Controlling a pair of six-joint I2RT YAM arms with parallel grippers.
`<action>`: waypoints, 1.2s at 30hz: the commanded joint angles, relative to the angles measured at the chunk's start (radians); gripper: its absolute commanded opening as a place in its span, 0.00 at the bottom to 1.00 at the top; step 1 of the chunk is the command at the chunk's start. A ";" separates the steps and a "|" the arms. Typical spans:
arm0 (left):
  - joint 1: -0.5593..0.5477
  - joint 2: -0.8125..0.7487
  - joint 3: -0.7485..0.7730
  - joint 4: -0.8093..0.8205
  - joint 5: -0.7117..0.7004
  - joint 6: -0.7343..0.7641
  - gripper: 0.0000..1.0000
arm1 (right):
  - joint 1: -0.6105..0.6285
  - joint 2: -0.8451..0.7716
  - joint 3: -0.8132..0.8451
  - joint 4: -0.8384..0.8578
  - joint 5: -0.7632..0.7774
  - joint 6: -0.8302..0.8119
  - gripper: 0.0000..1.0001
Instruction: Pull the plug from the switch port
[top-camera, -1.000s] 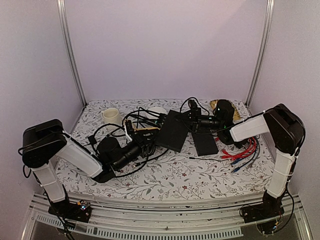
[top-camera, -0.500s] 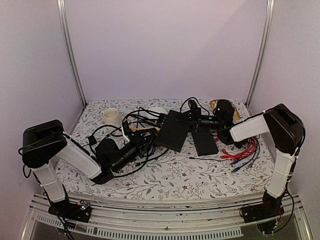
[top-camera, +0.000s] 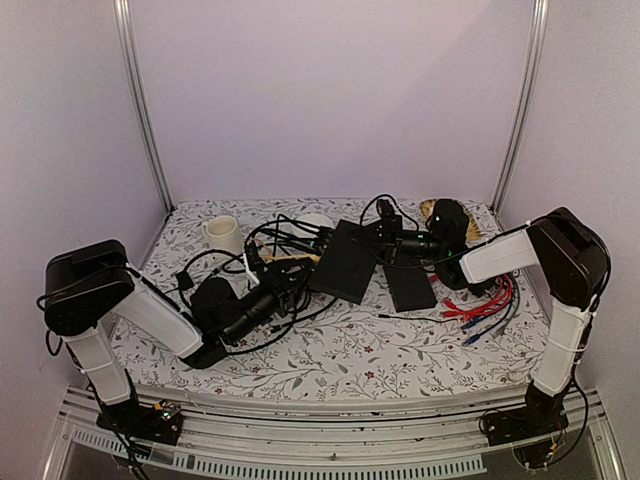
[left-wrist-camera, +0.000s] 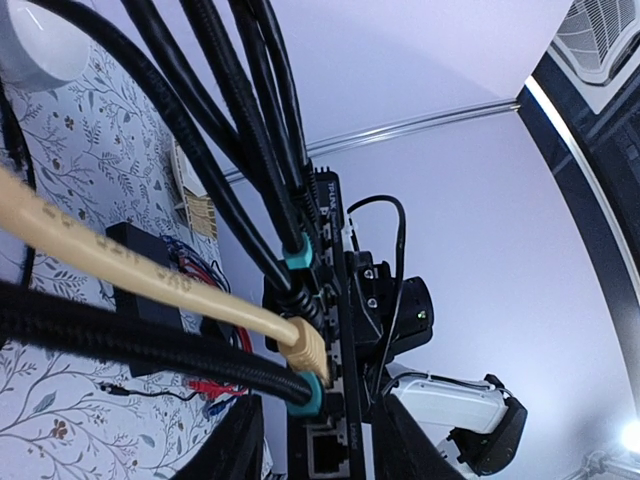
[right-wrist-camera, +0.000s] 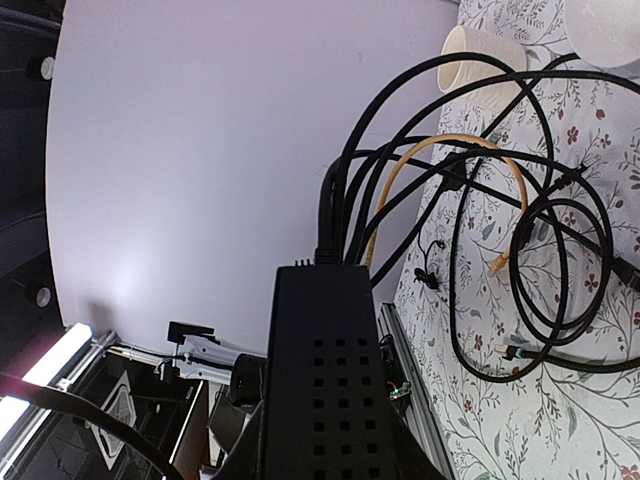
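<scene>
The switch (top-camera: 347, 262) is a flat black box held up above mid-table, with several black cables and one beige cable plugged into its left edge. In the left wrist view the port row (left-wrist-camera: 335, 330) holds teal-booted plugs (left-wrist-camera: 310, 392) and a beige plug (left-wrist-camera: 305, 350), with one empty port below them. My left gripper (left-wrist-camera: 320, 440) is open, its fingers on either side of the lowest plugs; it also shows in the top view (top-camera: 290, 272). My right gripper (top-camera: 385, 237) is shut on the switch's far edge, and the vented switch body (right-wrist-camera: 325, 370) shows in the lower middle of the right wrist view.
A shorter black box (top-camera: 410, 287) lies right of the switch. Red and blue cables (top-camera: 485, 305) lie at the right. A cream cup (top-camera: 222, 232) and a white bowl (top-camera: 316, 222) stand at the back left. Loose cable loops (right-wrist-camera: 540, 270) lie left of the switch.
My left gripper has moved a little forward toward the switch's port edge. The right arm and the switch have not visibly moved.
</scene>
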 joint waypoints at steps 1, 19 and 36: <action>-0.010 -0.012 0.024 -0.017 0.028 0.029 0.39 | 0.006 -0.058 0.033 0.114 0.022 0.011 0.02; -0.011 -0.015 0.028 -0.040 0.012 0.030 0.33 | 0.014 -0.058 0.032 0.117 0.021 0.011 0.02; -0.004 -0.009 0.034 -0.057 0.017 0.023 0.24 | 0.015 -0.043 0.048 0.118 0.018 0.014 0.02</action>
